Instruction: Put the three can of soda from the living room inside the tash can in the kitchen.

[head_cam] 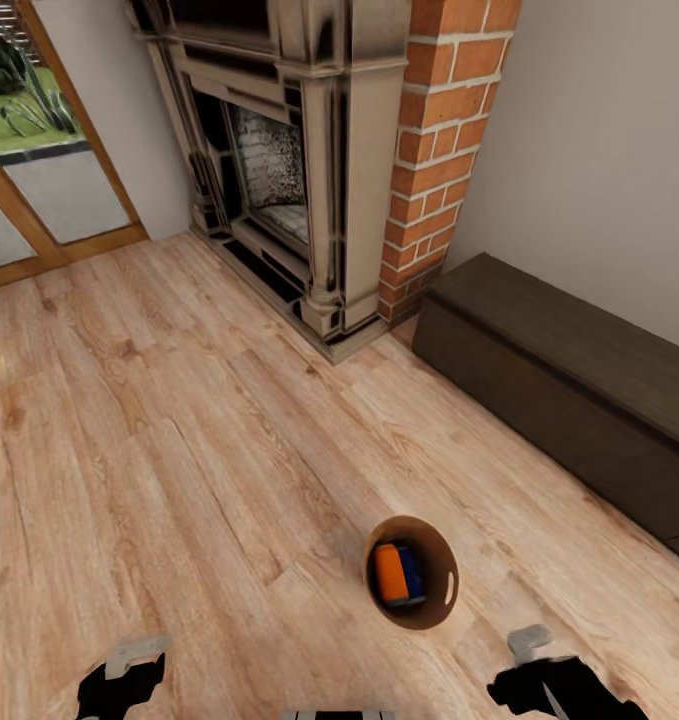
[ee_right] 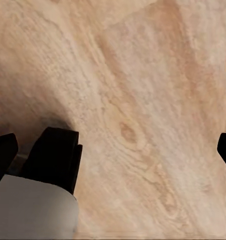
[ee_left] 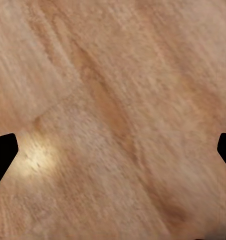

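The bin (head_cam: 411, 572) stands on the plank floor (head_cam: 179, 450), holding an orange can (head_cam: 390, 574) and a blue can (head_cam: 412, 572) side by side. Beyond it are a fireplace (head_cam: 299, 160) and dark bench (head_cam: 569, 380). Left gripper (ee_left: 113, 150) and right gripper (ee_right: 113, 150) hang spread and empty over the floor

Both arms hang low in front of the robot. The black left gripper (head_cam: 119, 685) has its fingers (ee_left: 3, 155) spread wide apart. The black right gripper (head_cam: 554, 685) is spread wide too, holding nothing.
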`<state>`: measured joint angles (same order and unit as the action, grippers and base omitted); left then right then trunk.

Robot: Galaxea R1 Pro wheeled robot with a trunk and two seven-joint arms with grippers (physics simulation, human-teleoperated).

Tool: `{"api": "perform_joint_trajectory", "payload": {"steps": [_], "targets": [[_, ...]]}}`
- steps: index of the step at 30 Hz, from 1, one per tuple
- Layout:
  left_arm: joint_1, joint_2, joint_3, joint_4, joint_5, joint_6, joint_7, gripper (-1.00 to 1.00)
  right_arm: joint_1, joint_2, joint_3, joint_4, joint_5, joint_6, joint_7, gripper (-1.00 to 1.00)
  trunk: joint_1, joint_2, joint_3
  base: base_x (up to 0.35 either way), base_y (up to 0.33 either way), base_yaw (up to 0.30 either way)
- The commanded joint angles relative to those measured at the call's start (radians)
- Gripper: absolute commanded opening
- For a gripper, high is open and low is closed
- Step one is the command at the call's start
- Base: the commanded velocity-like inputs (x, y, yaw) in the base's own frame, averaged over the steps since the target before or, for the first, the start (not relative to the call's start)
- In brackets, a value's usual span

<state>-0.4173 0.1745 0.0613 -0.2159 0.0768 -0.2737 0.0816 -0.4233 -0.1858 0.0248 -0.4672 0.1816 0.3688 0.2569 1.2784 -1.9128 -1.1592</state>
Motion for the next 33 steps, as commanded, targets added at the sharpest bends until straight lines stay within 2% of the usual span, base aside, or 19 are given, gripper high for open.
{"api": "perform_joint_trajectory", "payload": {"steps": [1,7,12,18,19,33], "targets": [[0.001,0.0,0.0,0.002,0.0,-0.014,0.0,1.0,0.009,-0.001,-0.001,0.037,-0.001,-0.043,-0.001,1.0,-0.004,0.007,0.003,0.0,0.0,0.0],[0.05,0.002,-0.001,0.008,-0.001,-0.105,-0.005,1.0,0.033,-0.017,-0.007,0.238,-0.006,-0.298,-0.004,1.0,-0.027,0.049,0.022,0.0,0.0,0.0],[0.071,0.003,-0.001,0.036,-0.001,-0.133,-0.01,1.0,0.038,-0.022,-0.007,0.291,-0.009,-0.355,-0.005,1.0,-0.046,0.084,0.038,0.0,0.0,0.0],[0.088,0.002,-0.001,0.115,-0.002,-0.224,-0.022,1.0,0.049,-0.026,-0.009,0.393,-0.011,-0.474,-0.012,1.0,-0.069,0.126,0.057,0.0,0.0,0.0],[0.101,0.002,-0.001,0.143,-0.002,-0.253,-0.024,1.0,0.051,-0.027,-0.01,0.458,-0.012,-0.528,-0.044,1.0,-0.073,0.133,0.06,0.0,0.0,0.0],[0.176,-0.002,-0.001,0.17,-0.003,-0.273,-0.041,1.0,0.099,-0.029,-0.011,0.506,-0.014,-0.568,-0.084,1.0,-0.127,0.231,0.104,0.0,0.0,0.0]]}}
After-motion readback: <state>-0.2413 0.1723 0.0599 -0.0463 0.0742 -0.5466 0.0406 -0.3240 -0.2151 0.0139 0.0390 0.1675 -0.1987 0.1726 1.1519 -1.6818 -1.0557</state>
